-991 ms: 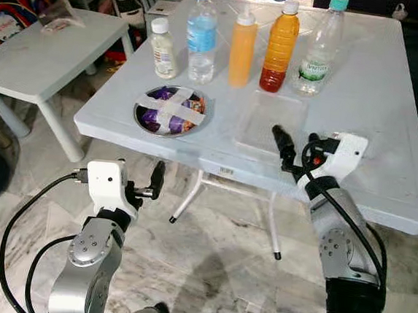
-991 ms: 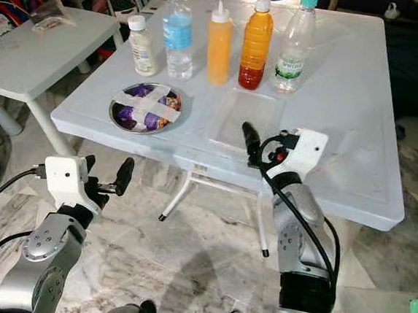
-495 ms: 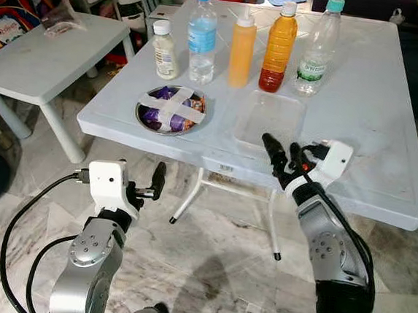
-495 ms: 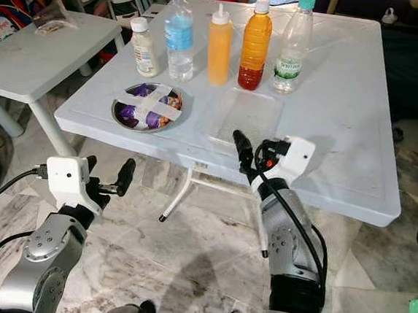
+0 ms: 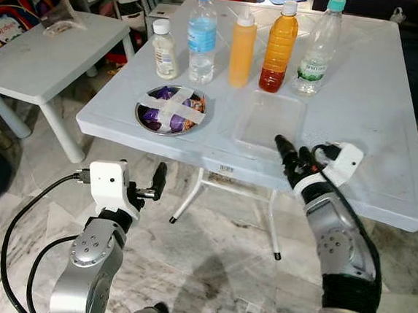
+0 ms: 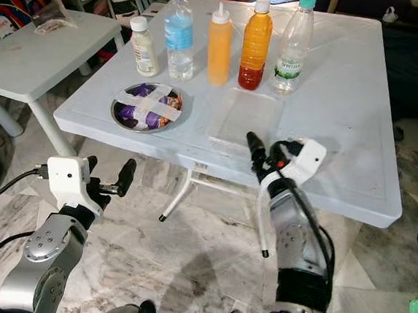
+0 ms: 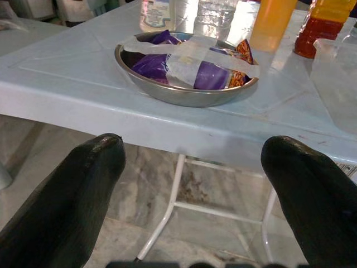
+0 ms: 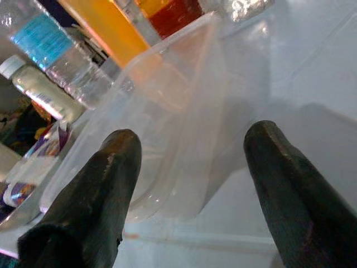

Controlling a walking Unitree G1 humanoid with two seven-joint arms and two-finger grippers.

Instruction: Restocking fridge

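Right wrist view: right gripper point(image 8: 192, 184), jaws wide, brackets clear plastic container's point(image 8: 167, 139) wall, seemingly for pickup.

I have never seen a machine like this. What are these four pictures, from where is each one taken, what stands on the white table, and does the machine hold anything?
This is a humanoid robot with two silver arms, each ending in two black fingers. Two pictures come from cameras in its head, looking down; the other two come from a camera on each wrist, looking along the fingers.

On the white table stand five bottles in a row: a small white-capped bottle, a water bottle, an orange squeeze bottle, an amber bottle and a clear green-capped bottle. Nearer lie a taped metal bowl of purple packets and a clear plastic container.

Nothing is held. The right gripper is open at the container's near edge; the left gripper is open below the table's edge.
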